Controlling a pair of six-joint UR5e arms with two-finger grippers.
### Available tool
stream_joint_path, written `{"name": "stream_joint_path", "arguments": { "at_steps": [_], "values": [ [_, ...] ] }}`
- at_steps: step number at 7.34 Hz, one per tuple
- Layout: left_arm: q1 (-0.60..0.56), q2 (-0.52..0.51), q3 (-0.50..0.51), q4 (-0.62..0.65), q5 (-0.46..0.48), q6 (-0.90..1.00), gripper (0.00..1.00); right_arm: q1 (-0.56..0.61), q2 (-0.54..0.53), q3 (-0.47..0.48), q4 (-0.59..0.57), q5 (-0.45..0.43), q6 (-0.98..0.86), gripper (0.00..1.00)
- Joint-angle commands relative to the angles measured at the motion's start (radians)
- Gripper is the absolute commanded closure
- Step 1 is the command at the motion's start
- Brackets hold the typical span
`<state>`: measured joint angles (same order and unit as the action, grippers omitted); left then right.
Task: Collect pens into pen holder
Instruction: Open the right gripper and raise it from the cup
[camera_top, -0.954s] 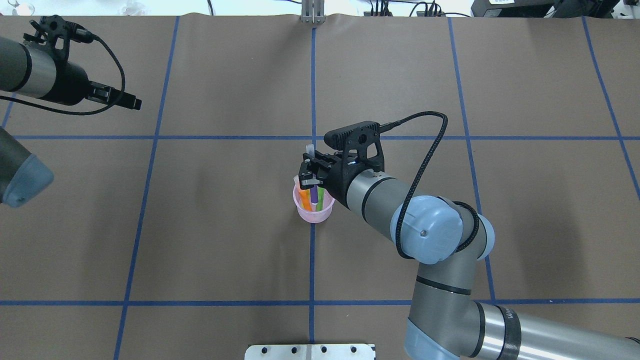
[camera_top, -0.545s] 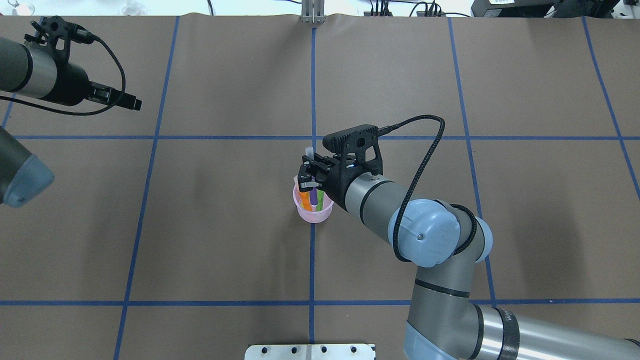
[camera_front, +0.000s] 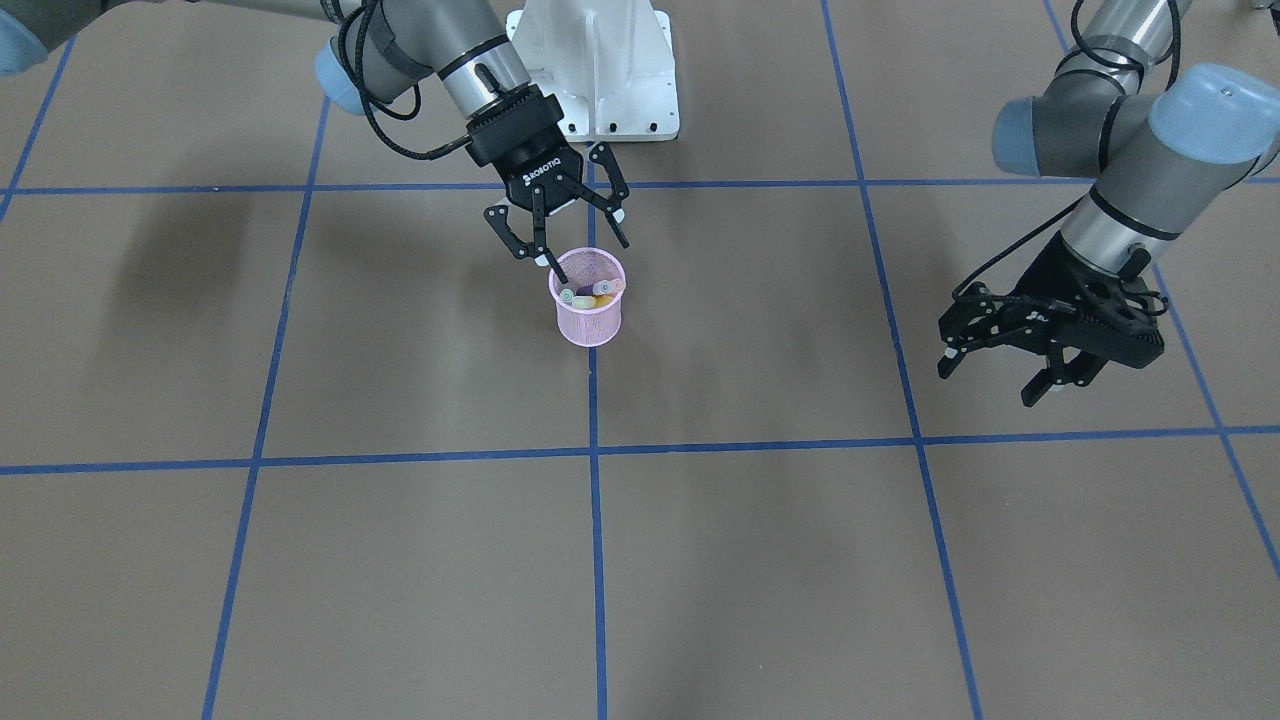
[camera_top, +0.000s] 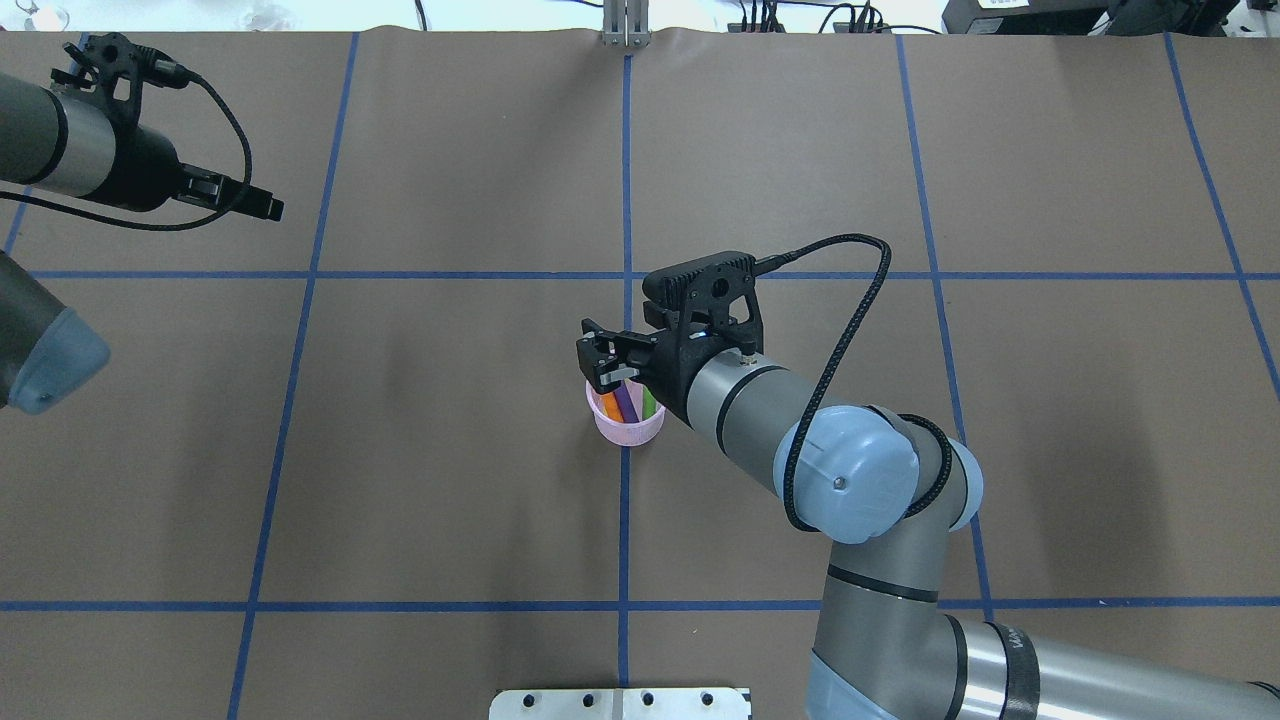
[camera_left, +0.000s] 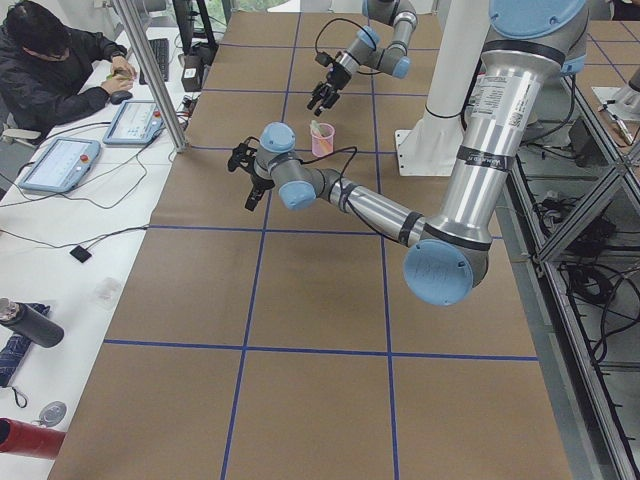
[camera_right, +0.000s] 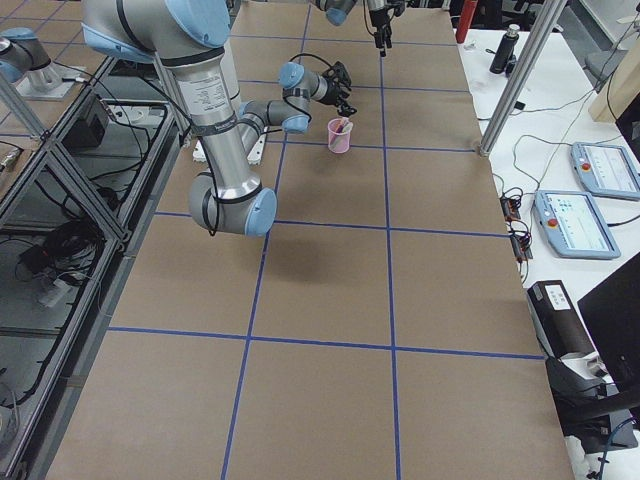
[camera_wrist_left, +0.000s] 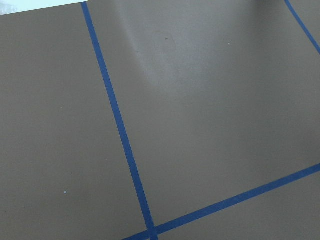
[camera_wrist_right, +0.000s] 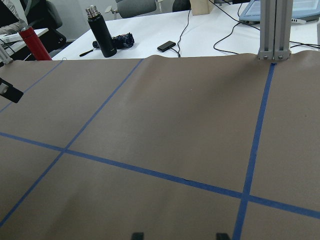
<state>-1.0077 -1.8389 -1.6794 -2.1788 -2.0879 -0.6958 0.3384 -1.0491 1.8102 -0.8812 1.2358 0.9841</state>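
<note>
A brown paper-covered surface (camera_front: 400, 560) is marked into large squares by blue tape lines (camera_front: 592, 560). Nearest the robot, its white base (camera_front: 600, 80) sits at the edge of the surface.

From there the right arm reaches out to the middle. The right gripper (camera_front: 593, 262) hangs tilted just over the pen holder (camera_front: 590, 322). The gripper's black body carries the white word "ROBOTIQ". Its jaws are spread wide and hold nothing. One fingertip sits at the holder's rim and the other is just beside it.

The pen holder is a small pink mesh cup. It stands upright on the central tape line, in the middle of the surface. The pens (camera_front: 590, 293) stand inside it with their whitish caps up. From overhead, an orange pen (camera_top: 610, 402), a purple pen (camera_top: 627, 402) and a green pen (camera_top: 648, 405) lean side by side in the cup. The yellow one cannot be picked out there, under the gripper.

Off to the robot's left, well apart from the holder, the left gripper (camera_front: 988, 382) hangs over bare surface. Its jaws are fully open and empty.

Farthest away, past the edge of the surface, is a white table (camera_wrist_right: 150, 27). On it stand a black bottle (camera_wrist_right: 101, 32) and a red bottle (camera_wrist_right: 34, 44). A person (camera_left: 50, 70) in dark clothes sits at this table.
</note>
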Motion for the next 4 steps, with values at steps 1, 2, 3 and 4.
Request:
{"name": "stream_joint_path", "arguments": {
  "at_steps": [1, 2, 3, 4],
  "values": [
    [-0.111, -0.011, 0.006, 0.078, -0.128, 0.091, 0.01, 0.057, -0.003, 0.094, -0.127, 0.118, 0.004, 0.0],
    [-0.19, -0.031, 0.001, 0.225, -0.208, 0.225, 0.01, 0.156, -0.012, 0.172, -0.3, 0.269, 0.004, 0.0],
    [-0.242, -0.032, -0.002, 0.361, -0.213, 0.383, 0.01, 0.309, -0.026, 0.222, -0.464, 0.495, -0.011, 0.0],
    [-0.283, -0.034, -0.002, 0.486, -0.212, 0.463, 0.01, 0.47, -0.038, 0.221, -0.563, 0.718, -0.034, 0.0]
  ]
}}
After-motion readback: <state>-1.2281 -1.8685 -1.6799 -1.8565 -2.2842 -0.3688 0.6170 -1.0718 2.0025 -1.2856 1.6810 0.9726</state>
